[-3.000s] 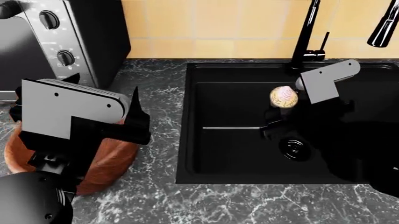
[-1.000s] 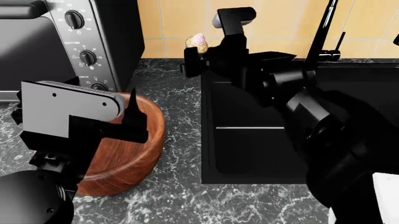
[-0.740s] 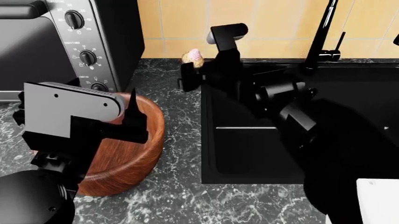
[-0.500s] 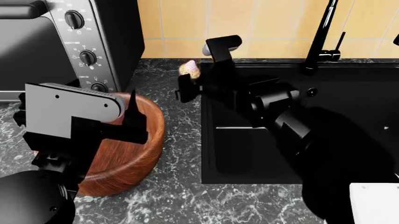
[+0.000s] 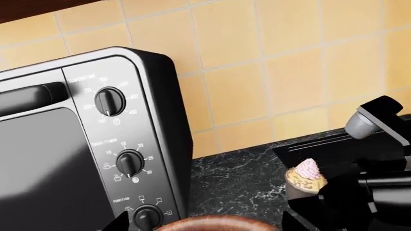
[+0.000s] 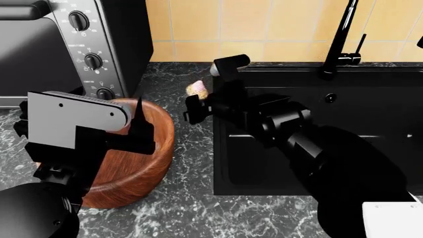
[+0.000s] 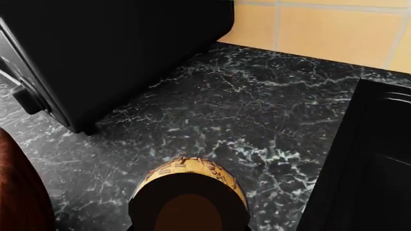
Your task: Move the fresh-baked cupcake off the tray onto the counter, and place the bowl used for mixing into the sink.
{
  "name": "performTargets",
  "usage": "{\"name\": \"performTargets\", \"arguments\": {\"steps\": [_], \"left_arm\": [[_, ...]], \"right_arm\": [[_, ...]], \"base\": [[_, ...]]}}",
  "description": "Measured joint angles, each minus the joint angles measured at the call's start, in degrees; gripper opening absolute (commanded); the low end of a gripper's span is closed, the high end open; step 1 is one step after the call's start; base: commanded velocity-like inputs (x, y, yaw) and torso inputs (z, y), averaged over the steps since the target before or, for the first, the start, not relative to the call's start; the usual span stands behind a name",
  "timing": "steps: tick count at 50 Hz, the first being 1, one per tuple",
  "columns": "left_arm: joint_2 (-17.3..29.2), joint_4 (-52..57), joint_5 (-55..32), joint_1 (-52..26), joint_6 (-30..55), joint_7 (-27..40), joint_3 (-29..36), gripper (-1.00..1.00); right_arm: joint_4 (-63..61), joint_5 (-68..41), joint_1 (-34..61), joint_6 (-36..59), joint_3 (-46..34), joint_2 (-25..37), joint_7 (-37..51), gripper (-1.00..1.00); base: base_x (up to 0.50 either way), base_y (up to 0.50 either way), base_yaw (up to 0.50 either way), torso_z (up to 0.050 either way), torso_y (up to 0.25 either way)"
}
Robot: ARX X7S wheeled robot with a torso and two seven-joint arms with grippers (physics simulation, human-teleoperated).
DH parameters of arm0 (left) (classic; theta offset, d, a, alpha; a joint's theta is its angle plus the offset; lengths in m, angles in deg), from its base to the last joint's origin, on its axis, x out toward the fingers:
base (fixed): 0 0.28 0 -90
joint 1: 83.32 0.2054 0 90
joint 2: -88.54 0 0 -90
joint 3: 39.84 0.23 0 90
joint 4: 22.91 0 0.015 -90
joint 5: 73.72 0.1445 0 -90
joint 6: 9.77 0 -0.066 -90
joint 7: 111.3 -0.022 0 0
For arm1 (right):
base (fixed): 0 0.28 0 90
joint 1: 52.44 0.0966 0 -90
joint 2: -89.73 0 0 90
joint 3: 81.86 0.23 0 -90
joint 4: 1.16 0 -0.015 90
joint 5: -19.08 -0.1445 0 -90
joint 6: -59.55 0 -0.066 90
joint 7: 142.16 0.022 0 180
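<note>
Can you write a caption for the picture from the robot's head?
Right gripper carries the cupcake over the counter, between the wooden bowl and the sink.

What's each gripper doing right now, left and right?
Left gripper: over the bowl; open or shut cannot be told.
Right gripper: shut on the cupcake, above the counter.

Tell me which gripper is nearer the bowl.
Left. The left gripper hangs right over the bowl, fingertips at its rim. The right gripper holds the cupcake above the counter, toward the sink.
</note>
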Motion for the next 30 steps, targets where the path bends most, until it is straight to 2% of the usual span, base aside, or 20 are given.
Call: {"name": "performTargets", "arguments": {"steps": [26,27,30], "left_arm": [[0.5,-0.3,0.7,0.9,-1.0,-0.4,0.1,1.0],[0.5,-0.3,0.7,1.0,-1.1,-0.4,0.1,1.0],[0.5,-0.3,0.8,1.1,-1.2,-0.4,0.1,1.0]], "right_arm": [[-0.1,-0.6,-2.1,-0.3,-0.1,0.0,-1.1,-1.0],[-0.1,-0.5,-2.1,-0.4,-0.1,0.0,-1.0,1.0],[0.1,-0.1,-2.1,-0.6,-0.1,0.0,-0.9,1.0]], "base": [[0.0,0.0,0.0,0.0,0.0],[0.0,0.0,0.0,0.0,0.0],[0.0,0.0,0.0,0.0,0.0]]}}
